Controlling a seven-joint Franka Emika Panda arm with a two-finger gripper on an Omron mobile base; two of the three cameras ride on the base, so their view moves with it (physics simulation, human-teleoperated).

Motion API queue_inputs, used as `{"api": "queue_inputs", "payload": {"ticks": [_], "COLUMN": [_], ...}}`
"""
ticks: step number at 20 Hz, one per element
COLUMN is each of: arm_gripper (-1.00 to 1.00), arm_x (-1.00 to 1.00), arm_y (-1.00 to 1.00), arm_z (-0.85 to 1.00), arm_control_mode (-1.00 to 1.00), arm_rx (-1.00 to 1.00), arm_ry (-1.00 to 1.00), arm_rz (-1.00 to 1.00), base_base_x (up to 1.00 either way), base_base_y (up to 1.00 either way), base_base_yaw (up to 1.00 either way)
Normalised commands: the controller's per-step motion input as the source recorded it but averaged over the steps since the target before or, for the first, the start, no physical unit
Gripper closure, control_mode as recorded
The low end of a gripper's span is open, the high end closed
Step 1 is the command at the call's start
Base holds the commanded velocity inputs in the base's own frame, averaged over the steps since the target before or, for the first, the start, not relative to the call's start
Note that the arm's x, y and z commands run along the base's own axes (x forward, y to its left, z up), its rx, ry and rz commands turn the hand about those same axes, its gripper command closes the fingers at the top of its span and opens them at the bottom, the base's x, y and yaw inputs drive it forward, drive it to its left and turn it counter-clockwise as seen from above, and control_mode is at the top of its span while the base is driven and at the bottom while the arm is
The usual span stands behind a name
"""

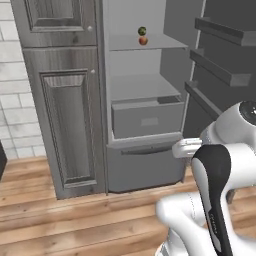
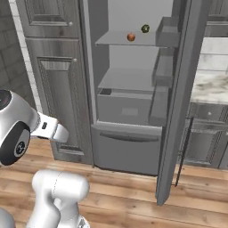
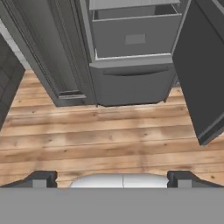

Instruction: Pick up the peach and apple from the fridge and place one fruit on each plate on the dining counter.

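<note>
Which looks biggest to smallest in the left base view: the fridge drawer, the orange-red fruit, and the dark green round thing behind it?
1. Fridge drawer, by far.
2 and 3. Orange-red fruit and dark green round item: alike, so unranked.

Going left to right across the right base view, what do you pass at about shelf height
Wood-grain grey cabinet → fridge left inner wall → orange-red fruit on the upper shelf → dark green round item → open fridge door with its racks → marbled counter.
</note>
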Motion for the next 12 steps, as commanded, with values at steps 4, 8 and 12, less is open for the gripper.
{"api": "queue_inputs", "payload": {"ticks": [4,8,12], "arm_gripper": [-1.0,-1.0,-1.0], "arm_x": [0.0,0.0,0.0], "arm_y": [0.0,0.0,0.0], "arm_z": [0.0,0.0,0.0], "arm_control_mode": [1.0,1.0,1.0], "arm_rx": [0.0,0.0,0.0], "arm_ry": [0.0,0.0,0.0], "arm_rz": [0.0,0.0,0.0], "base_base_x": [0.48,0.58,0.59], "base_base_y": [-0.27,-0.12,-0.05], "base_base_yaw": [0.0,-0.05,-0.12]}}
